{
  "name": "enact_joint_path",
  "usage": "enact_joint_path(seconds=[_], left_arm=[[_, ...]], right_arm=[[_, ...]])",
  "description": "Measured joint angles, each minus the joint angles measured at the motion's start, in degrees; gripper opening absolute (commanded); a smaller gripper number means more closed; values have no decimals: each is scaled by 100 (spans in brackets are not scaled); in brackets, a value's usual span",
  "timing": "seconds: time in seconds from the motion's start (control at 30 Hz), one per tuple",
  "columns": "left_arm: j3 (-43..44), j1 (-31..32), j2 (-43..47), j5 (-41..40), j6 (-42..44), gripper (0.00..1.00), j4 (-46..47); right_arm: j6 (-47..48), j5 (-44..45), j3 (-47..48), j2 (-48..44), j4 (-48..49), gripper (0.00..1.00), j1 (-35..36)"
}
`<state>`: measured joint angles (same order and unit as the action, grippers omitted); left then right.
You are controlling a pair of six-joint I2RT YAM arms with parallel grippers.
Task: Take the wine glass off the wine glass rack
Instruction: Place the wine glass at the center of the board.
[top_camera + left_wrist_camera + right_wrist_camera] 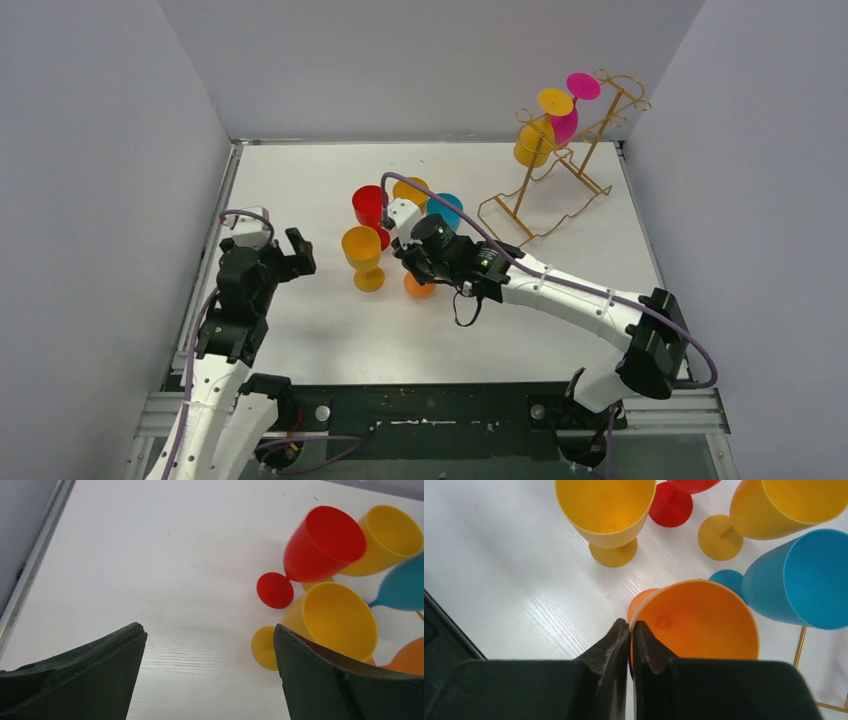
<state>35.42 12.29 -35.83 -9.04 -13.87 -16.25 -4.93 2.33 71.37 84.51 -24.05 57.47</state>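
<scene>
We find the right gripper (630, 626) pinched shut on the rim of the orange glass (701, 625), upright on the desk (320, 330); the rack (599, 135), back to its right and nearer this arm, holds two more glasses (533, 140); the left gripper (209, 630) gapes empty.

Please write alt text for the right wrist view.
The right end effector is shut on the rim of an orange plastic wine glass on the white table. Two yellow plastic wine glasses, a blue one and a red one are nearby.
</scene>
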Motion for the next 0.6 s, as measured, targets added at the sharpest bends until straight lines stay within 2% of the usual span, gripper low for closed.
enact_joint_path(seconds=[0.1,0.17,0.6], left_arm=[[0,-682,-68,61,-190,97,-46],[0,-883,-120,26,-254,97,-87],[0,-942,-48,-129,-367,97,-240]], right_arm=[[-48,155,289,352,17,0,0],[-94,238,407,507,74,0,0],[-293,483,721,1185,142,0,-81]])
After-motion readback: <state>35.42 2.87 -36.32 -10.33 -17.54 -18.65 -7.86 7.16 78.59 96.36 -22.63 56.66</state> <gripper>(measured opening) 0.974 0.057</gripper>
